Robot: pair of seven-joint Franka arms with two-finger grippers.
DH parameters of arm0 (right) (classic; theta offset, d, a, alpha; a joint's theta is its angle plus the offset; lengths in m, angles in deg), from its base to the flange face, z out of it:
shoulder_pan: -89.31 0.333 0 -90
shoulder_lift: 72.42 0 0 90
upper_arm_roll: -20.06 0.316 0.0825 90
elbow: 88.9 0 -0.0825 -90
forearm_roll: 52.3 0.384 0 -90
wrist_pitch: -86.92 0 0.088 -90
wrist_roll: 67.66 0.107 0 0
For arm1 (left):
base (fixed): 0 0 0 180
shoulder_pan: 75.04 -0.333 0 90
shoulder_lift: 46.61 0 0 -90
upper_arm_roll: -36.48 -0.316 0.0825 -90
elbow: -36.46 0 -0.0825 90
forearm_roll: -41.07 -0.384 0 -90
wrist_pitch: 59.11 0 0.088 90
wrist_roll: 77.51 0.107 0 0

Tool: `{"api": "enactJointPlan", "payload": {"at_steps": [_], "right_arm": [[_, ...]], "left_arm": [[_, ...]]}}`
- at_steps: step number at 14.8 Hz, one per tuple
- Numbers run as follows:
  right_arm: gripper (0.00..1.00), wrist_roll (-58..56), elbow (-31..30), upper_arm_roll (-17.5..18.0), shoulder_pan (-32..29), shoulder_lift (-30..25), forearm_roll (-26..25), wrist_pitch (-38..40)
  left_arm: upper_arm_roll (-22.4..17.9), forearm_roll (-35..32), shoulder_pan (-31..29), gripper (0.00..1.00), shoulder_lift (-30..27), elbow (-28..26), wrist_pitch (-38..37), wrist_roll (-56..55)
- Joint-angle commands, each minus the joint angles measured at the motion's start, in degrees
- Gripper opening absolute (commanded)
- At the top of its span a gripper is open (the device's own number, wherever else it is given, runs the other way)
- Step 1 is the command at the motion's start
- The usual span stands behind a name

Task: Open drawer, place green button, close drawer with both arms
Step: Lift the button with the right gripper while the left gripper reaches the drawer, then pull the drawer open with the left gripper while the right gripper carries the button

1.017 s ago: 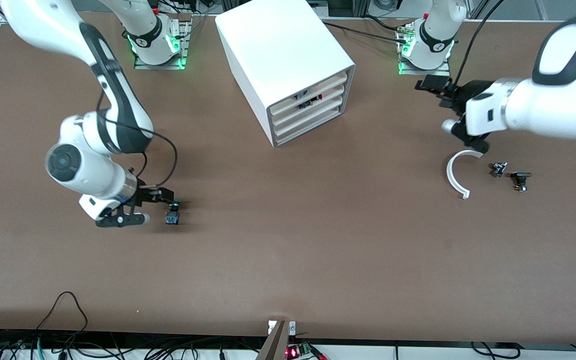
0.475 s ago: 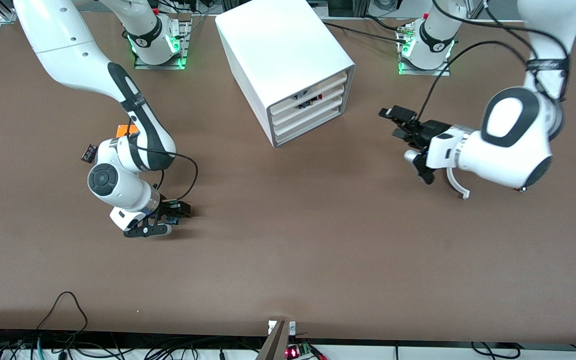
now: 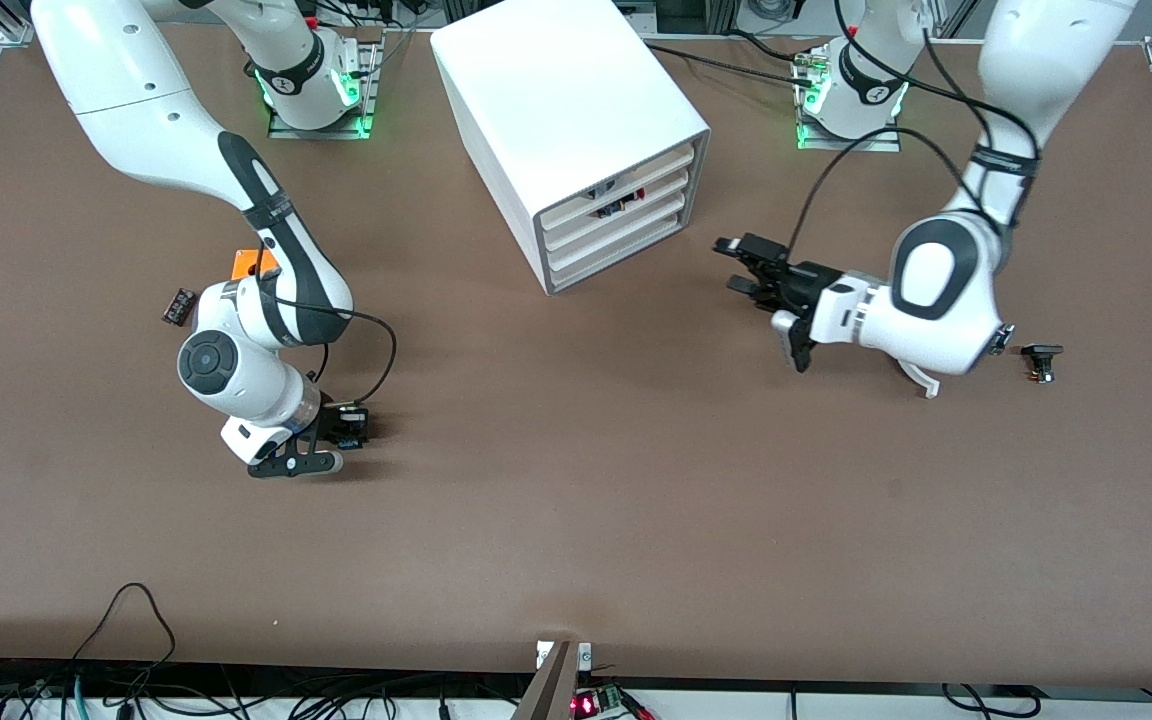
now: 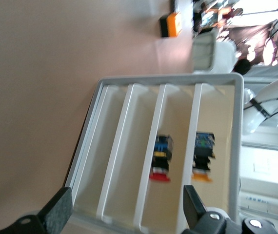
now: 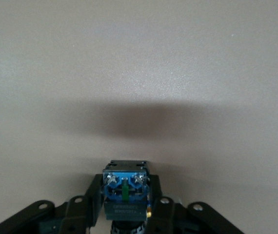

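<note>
My right hand (image 5: 125,214) has just clamped the button (image 5: 125,187), while my left hand (image 3: 751,268), spread wide, nears the cabinet's (image 3: 576,130) drawer (image 3: 621,262).

The left gripper (image 4: 124,217) has its fingers (image 4: 56,210) spread wide, pointing at the front of the cabinet (image 4: 168,78). Four stacked drawers show through the cabinet's open front, parted by white slats (image 4: 151,161). One drawer holds a black-and-blue part with a red cap (image 4: 161,158); the next drawer, at the cabinet's edge, holds a like part with an orange cap (image 4: 203,156). An orange box (image 4: 171,24) sits on the table (image 4: 41,97), well apart from the cabinet.
</note>
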Motion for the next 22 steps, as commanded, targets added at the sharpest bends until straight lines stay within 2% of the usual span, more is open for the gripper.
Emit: {"api": "enactJointPlan", "payload": {"at_steps": [1, 3, 5, 8, 12, 14, 18, 20, 22], "right_arm": [[0.0, 0.2, 0.8, -0.1, 0.0, 0.1, -0.4, -0.3], [0.0, 0.2, 0.8, -0.1, -0.2, 0.1, 0.0, -0.3], [0.0, 0.2, 2.2, 0.0, 0.0, -0.4, 0.3, 0.6], [0.0, 2.4, 5.9, 0.2, 0.5, -1.9, 0.2, 8.1], [0.0, 4.5, 11.4, 2.2, 0.6, -5.6, 0.3, 17.9], [0.0, 6.9, 15.2, 4.8, 0.6, -6.6, 0.2, 23.7], [0.0, 10.9, 21.1, 7.3, 1.0, -8.0, 0.1, 32.2], [0.0, 10.9, 24.1, 7.4, 1.7, -9.0, 0.2, 34.8], [0.0, 11.0, 24.6, 7.4, 2.3, -11.7, 0.1, 35.1]], "left_arm": [[2.8, 9.5, 0.0, 0.99, -1.1, -9.1, 6.6, 11.5], [4.2, 13.8, 0.0, 0.94, 0.4, -11.5, 7.6, 16.8], [4.2, 15.9, 0.0, 0.94, 3.4, -11.9, 7.6, 21.6], [5.2, 20.3, 0.0, 0.85, 7.6, -12.9, 7.6, 28.9], [7.0, 24.4, 0.2, 0.62, 9.7, -15.2, 7.6, 33.3], [7.9, 25.8, 0.3, 0.47, 9.8, -16.2, 7.6, 33.3], [9.0, 28.1, 1.0, 0.4, 10.4, -17.9, 7.8, 33.3], [9.0, 28.2, 1.2, 0.25, 10.6, -17.9, 7.8, 33.3], [9.0, 28.2, 1.2, 0.01, 10.6, -17.8, 7.8, 33.2]]}}
